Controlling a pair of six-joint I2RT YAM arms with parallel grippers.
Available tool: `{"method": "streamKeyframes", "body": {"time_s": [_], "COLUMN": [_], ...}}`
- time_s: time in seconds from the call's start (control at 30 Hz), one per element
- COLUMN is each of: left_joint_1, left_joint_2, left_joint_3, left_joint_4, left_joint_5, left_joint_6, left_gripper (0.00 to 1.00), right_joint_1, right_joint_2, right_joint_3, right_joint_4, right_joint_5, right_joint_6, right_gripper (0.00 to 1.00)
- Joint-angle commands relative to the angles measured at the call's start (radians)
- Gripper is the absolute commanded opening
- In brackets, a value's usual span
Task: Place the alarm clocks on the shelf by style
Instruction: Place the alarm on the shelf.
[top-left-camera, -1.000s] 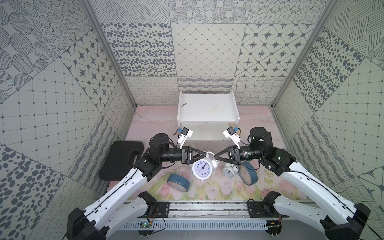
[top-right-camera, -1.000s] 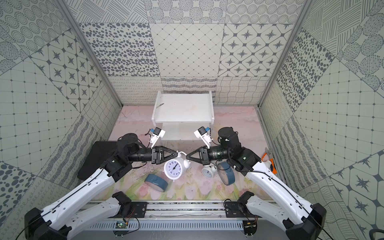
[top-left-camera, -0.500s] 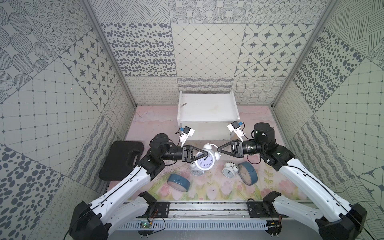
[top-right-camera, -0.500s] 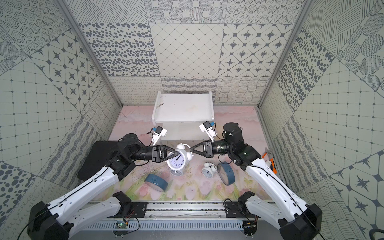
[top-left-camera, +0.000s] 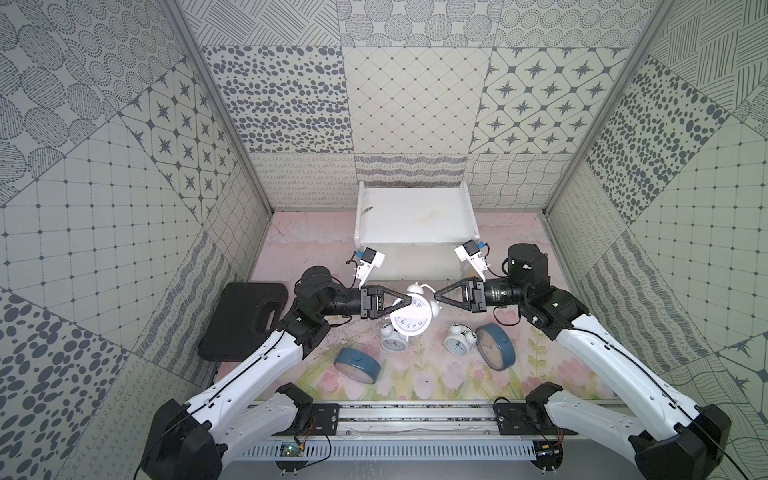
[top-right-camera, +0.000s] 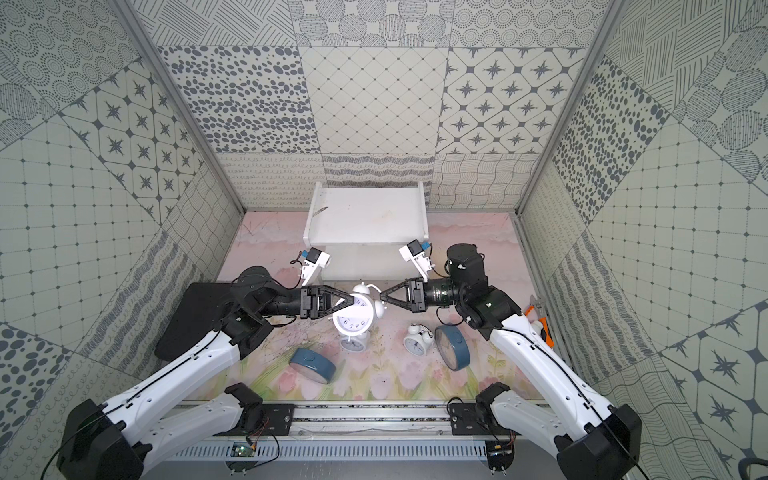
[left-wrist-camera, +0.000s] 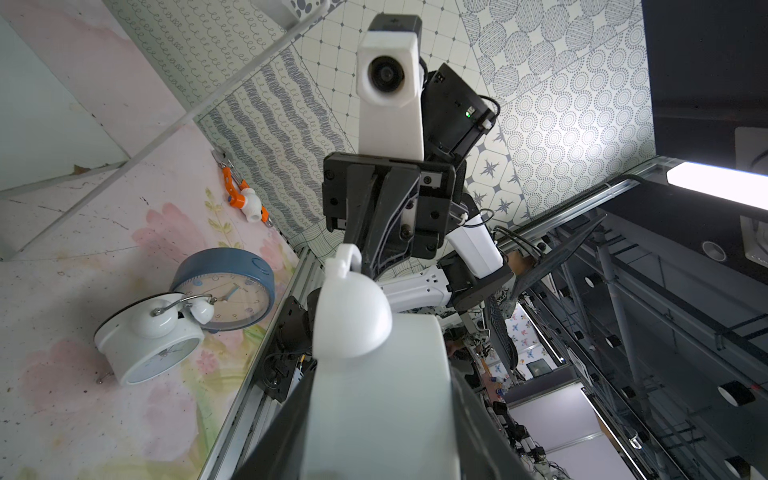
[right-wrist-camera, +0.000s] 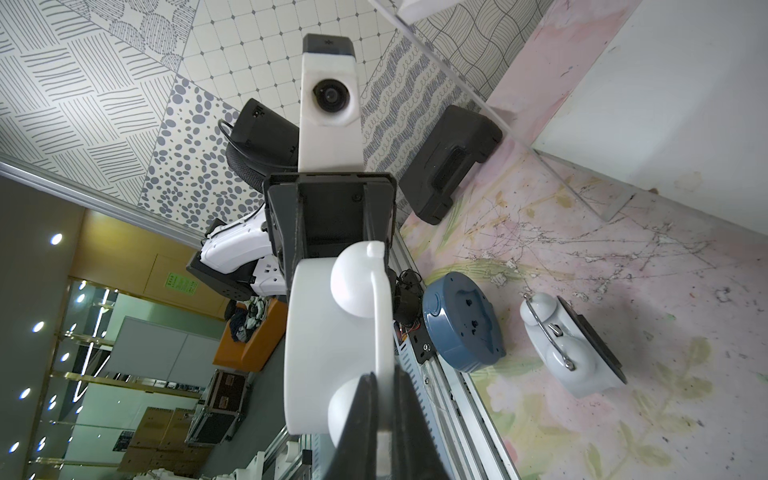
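A white twin-bell alarm clock (top-left-camera: 409, 322) (top-right-camera: 353, 321) hangs above the mat between both arms, face tilted up toward the front. My left gripper (top-left-camera: 404, 305) (left-wrist-camera: 380, 415) is shut on its round body (left-wrist-camera: 382, 395). My right gripper (top-left-camera: 435, 301) (right-wrist-camera: 382, 378) is shut on its top handle (right-wrist-camera: 383, 332). Two smaller white twin-bell clocks (top-left-camera: 392, 341) (top-left-camera: 457, 343) rest on the mat below. One blue clock (top-left-camera: 357, 365) stands on edge at the front left; another blue clock (top-left-camera: 494, 347) leans on edge at the right. The white shelf (top-left-camera: 415, 216) (top-right-camera: 368, 220) stands at the back wall with both boards bare.
A flat black case (top-left-camera: 245, 320) with a handle lies on the mat at the left wall, next to my left arm. A small orange and white fitting (top-right-camera: 540, 322) sits against the right wall. Patterned walls close in three sides.
My left gripper's jaws, open around the hanging clock before, have closed on its body. The clock has risen slightly toward the shelf. My right gripper has kept its hold on the handle.
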Motion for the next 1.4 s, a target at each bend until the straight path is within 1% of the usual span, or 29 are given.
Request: {"method": "streamKeyframes", "body": {"time_s": [0.0, 0.1, 0.17, 0.2, 0.3, 0.37, 0.4, 0.47, 0.57, 0.67, 0.8, 0.93, 1.03, 1.27, 1.37], "left_joint_1": [0.008, 0.008, 0.009, 0.008, 0.008, 0.009, 0.008, 0.008, 0.009, 0.009, 0.008, 0.009, 0.009, 0.008, 0.008], "left_joint_2": [0.004, 0.002, -0.003, -0.012, -0.04, -0.055, -0.061, -0.064, -0.055, -0.041, -0.036, -0.042, -0.045, -0.026, -0.02], "left_joint_3": [-0.014, -0.017, -0.017, -0.018, -0.037, -0.062, -0.076, -0.095, -0.098, -0.097, -0.109, -0.115, -0.114, -0.118, -0.119], "left_joint_4": [0.091, 0.101, 0.103, 0.1, 0.114, 0.177, 0.218, 0.279, 0.325, 0.361, 0.399, 0.416, 0.421, 0.475, 0.478], "left_joint_5": [-0.044, -0.073, -0.11, -0.143, -0.275, -0.34, -0.371, -0.409, -0.428, -0.426, -0.436, -0.444, -0.441, -0.418, -0.405], "left_joint_6": [-0.032, -0.036, -0.039, -0.037, -0.051, -0.081, -0.1, -0.131, -0.16, -0.183, -0.208, -0.218, -0.227, -0.261, -0.266], "left_gripper": [0.38, 0.34, 0.34, 0.34, 0.35, 0.35, 0.35, 0.35, 0.34, 0.33, 0.33, 0.33, 0.33, 0.32, 0.32], "right_joint_1": [-0.002, 0.0, 0.003, 0.01, 0.043, 0.083, 0.112, 0.162, 0.214, 0.243, 0.281, 0.293, 0.294, 0.294, 0.294], "right_joint_2": [0.009, 0.003, -0.022, -0.049, -0.162, -0.239, -0.268, -0.283, -0.25, -0.195, -0.145, -0.106, -0.088, -0.054, -0.045], "right_joint_3": [0.034, 0.05, 0.049, 0.038, -0.072, -0.164, -0.195, -0.212, -0.221, -0.204, -0.178, -0.167, -0.175, -0.15, -0.132], "right_joint_4": [0.082, 0.087, 0.086, 0.083, 0.199, 0.311, 0.346, 0.365, 0.429, 0.454, 0.465, 0.455, 0.476, 0.506, 0.505], "right_joint_5": [0.028, 0.089, 0.177, 0.259, 0.454, 0.551, 0.598, 0.631, 0.578, 0.518, 0.511, 0.525, 0.53, 0.516, 0.503], "right_joint_6": [0.008, 0.038, 0.06, 0.08, 0.194, 0.269, 0.287, 0.288, 0.296, 0.297, 0.277, 0.269, 0.281, 0.286, 0.282], "right_gripper": [0.13, 0.36, 0.56, 0.76, 0.92, 1.0, 0.99, 0.99, 0.99, 0.93, 0.87, 0.84, 0.8, 0.73, 0.72]}}
